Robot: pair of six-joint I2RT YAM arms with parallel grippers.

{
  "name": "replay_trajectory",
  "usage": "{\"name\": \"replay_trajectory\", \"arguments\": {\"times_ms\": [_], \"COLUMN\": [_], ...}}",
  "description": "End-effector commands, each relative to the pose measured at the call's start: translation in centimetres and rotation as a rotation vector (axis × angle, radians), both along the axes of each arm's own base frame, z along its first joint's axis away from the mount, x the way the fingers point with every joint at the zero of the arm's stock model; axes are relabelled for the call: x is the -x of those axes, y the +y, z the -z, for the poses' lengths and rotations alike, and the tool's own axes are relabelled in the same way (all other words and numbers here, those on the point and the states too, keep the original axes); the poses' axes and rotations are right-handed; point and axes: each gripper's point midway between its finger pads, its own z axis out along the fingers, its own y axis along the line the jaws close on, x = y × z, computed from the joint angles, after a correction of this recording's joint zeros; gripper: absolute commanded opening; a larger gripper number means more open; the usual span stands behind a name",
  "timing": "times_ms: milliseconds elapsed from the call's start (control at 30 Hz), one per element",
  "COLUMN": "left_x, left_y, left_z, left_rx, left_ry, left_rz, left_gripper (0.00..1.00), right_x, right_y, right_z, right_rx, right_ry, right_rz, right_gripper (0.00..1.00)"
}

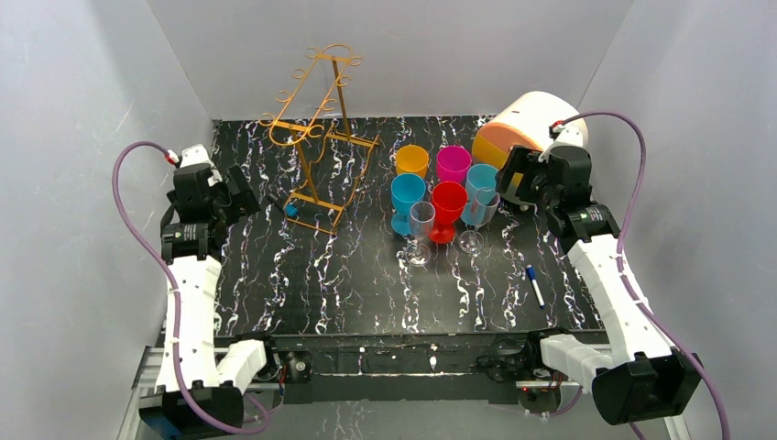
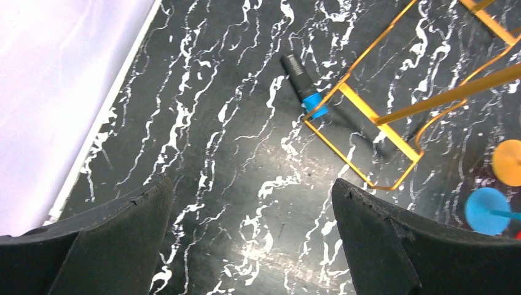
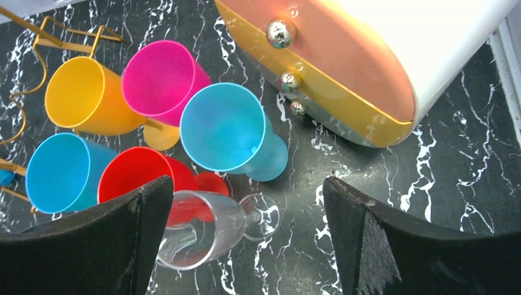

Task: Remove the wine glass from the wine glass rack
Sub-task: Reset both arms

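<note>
From above, we see the wine glass rack [image 1: 311, 131] standing at the back left of the table [image 1: 366, 284], and as far as we can tell nothing hangs from its scrolled arms. The wine glasses [image 1: 449, 206] all stand upright in a cluster to its right, five coloured and two clear ones at the near edge (none touching the rack). The left gripper [image 1: 240, 203] hovers just beside the rack's base with its jaws spread and empty. The right gripper [image 1: 522, 179] sits by the cluster, equally wide and empty, with a round orange-and-white container [image 1: 527, 128] behind it.

In the left wrist view, the left gripper [image 2: 252, 196] has nothing between its fingers. Below it lies bare table, the rack's wire base [image 2: 368, 114] and a small black-and-blue pen [image 2: 302, 86] touching that base.

In the right wrist view, the right gripper [image 3: 246, 184] gapes over one clear glass [image 3: 196, 236], with the coloured cups beyond.

We judge the removal finished, or there was no glass on the rack to begin with. Nothing visibly remains to take off.
</note>
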Motion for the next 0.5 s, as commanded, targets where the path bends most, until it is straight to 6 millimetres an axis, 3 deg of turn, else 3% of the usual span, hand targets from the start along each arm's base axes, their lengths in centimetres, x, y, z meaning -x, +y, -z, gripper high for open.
{"name": "replay_trajectory", "arguments": {"times_ms": [0,167,267,333,467], "left_x": [-0.7,0.5,1.2,1.2,1.1], "left_y": [-0.6,2.1,2.0,1.5,1.0], "left_z": [-1.6,-5.5,-7.8,-8.2,-7.0], "left_rx": [0.096,0.025,-0.009,-0.005,-0.001], "left_ry": [-0.021,-0.135,-0.196,-0.206,-0.172], "left_rz": [-0.021,-0.182,-0.149,-0.116,-0.075], "left_gripper": [0.98,0.98,0.98,0.98,0.98], "right_x": [0.3,1.1,1.5,1.5,1.6], "right_y": [0.2,-0.3,0.6,1.5,2.9], "right_z": [-3.6,-5.6,-6.4,-6.6,-6.1], "right_rx": [-0.037,-0.027,-0.055,-0.079,-0.113], "right_ry": [-0.064,-0.100,-0.117,-0.119,-0.104], "right_rz": [-0.007,0.007,-0.044,-0.086,-0.159], "right_gripper": [0.99,0.99,0.99,0.99,0.99]}}
